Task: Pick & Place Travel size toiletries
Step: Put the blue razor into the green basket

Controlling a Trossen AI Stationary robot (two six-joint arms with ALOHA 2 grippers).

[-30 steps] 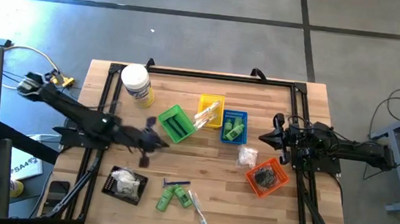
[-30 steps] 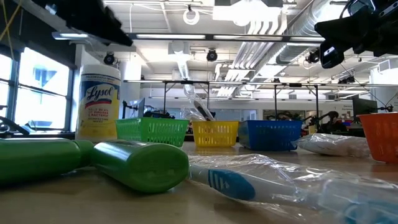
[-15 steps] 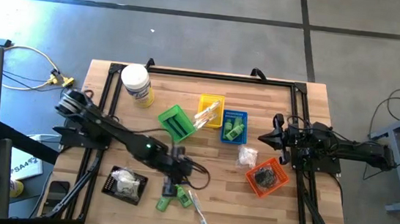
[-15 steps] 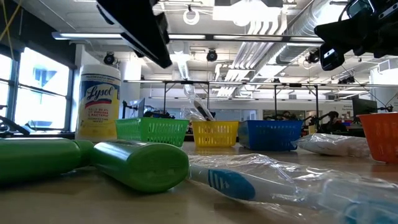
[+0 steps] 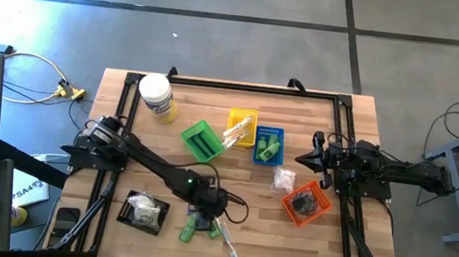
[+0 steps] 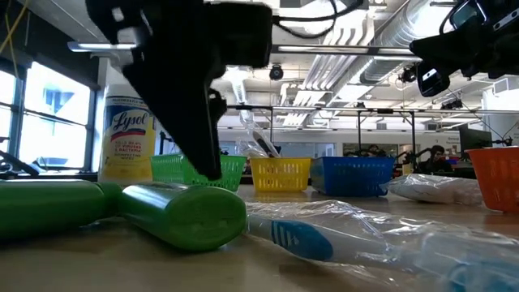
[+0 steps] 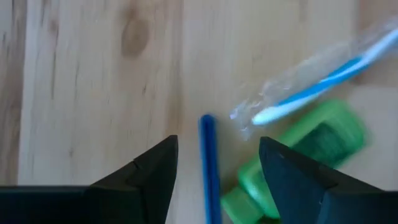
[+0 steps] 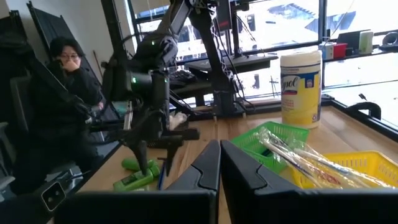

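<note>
The travel size toiletries near the table's front edge are two small green tubes point(image 5: 196, 225), a thin blue stick point(image 7: 209, 163) and a wrapped toothbrush point(image 5: 226, 238). My left gripper point(image 7: 217, 143) hangs open just above them, pointing steeply down. Its fingers stand on either side of the blue stick, with one green tube point(image 7: 298, 155) beside the right finger. In the low view its dark fingers point(image 6: 207, 154) hover over the nearest green tube point(image 6: 186, 215). My right gripper point(image 5: 304, 158) waits shut at the table's right side, pointing level.
Green point(image 5: 201, 141), yellow point(image 5: 242, 128) and blue point(image 5: 268, 145) baskets stand mid-table, and an orange basket point(image 5: 305, 203) stands at the right. A white packet point(image 5: 284, 180) lies beside the orange basket. A black tray point(image 5: 143, 210) is at the front left, a big white jar point(image 5: 156, 96) at the far left.
My left gripper has swung from beside the green basket toward the table's near edge and down, tipping to point steeply downward. It now hangs over the green tubes. The toiletries have not moved.
</note>
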